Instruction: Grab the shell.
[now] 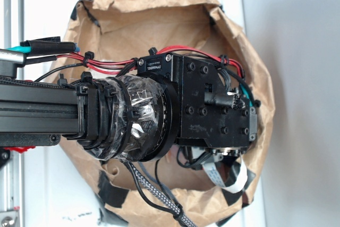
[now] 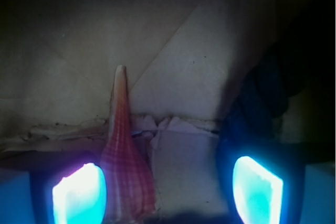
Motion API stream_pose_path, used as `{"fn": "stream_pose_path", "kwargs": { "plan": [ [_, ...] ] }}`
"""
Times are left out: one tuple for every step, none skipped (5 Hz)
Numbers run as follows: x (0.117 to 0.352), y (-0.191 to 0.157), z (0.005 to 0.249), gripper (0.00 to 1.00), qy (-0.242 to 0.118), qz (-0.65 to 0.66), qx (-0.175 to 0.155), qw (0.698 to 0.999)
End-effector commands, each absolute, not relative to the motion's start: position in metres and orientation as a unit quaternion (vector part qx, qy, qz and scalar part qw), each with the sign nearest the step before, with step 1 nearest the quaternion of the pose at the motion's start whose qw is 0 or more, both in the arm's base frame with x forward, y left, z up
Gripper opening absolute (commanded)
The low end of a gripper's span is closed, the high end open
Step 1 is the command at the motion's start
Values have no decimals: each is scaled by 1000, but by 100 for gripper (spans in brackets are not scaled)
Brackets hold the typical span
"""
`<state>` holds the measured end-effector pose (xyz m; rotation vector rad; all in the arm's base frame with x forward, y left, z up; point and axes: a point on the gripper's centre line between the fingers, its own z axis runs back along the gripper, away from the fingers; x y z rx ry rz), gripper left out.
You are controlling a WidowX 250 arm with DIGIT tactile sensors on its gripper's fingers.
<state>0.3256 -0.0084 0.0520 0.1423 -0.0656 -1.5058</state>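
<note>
Reaching into paper bag (image 1: 249, 41), fingers (image 2: 168, 187) spread wide (gripping nothing), shell (image 2: 125, 166) beside one finger.

Arm (image 1: 159, 112) filled most of the paper bag (image 1: 249, 51) mouth from above; only narrow gaps left along the bag walls; inside, gripper (image 2: 168, 187) stood wide open over the bag floor; shell (image 2: 125, 166) lay just beside the left finger (image 2: 79, 195), inside the gap, tail pointing away; wide bare floor between shell and right finger (image 2: 257, 190); dark lump (image 2: 262, 98) crowded the right side, near that finger.
</note>
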Motion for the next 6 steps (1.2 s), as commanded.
{"fn": "stream_pose_path", "kwargs": {
  "plan": [
    [336, -12, 71, 100, -55, -687, 79, 720],
    [332, -3, 76, 100, -56, -686, 75, 721],
    [328, 5, 83, 100, -67, -687, 76, 719],
    [324, 10, 86, 100, -70, -688, 75, 719],
    [315, 13, 86, 100, -69, -697, 74, 710],
    [311, 14, 94, 100, -79, -701, 68, 706]
  ]
}}
